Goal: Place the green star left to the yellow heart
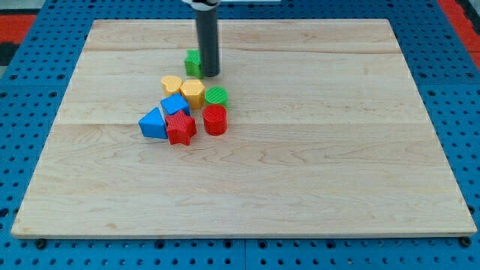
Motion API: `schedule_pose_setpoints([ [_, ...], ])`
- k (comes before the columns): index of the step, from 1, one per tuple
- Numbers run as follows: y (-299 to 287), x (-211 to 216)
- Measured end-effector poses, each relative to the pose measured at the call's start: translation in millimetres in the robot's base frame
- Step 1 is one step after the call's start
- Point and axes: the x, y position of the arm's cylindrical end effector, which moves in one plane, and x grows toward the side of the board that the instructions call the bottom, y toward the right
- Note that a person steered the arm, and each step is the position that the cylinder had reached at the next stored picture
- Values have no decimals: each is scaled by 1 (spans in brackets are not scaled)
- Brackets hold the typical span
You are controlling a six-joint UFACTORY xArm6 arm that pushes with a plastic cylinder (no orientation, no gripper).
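The green star [193, 61] lies near the top middle of the wooden board, partly hidden behind the rod. My tip [209, 74] rests on the board right beside the star, on its right. The yellow heart [171, 83] lies just below and slightly left of the star, at the top left of a cluster of blocks. The star is above the heart, a little to its right, with a small gap between them.
The cluster also holds a yellow hexagon [193, 92], a green cylinder [216, 95], a red cylinder [215, 119], a red star [180, 127], a blue cube [174, 104] and a blue triangle [153, 123]. The wooden board [337, 150] lies on a blue pegboard.
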Motion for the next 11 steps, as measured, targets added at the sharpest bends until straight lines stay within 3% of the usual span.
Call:
schedule_pose_setpoints([
  [1,-34,-6],
  [3,30,-21],
  [4,21,-51],
  [6,-80,-53],
  [7,-86,-53],
  [9,-87,-4],
  [11,-103,1],
])
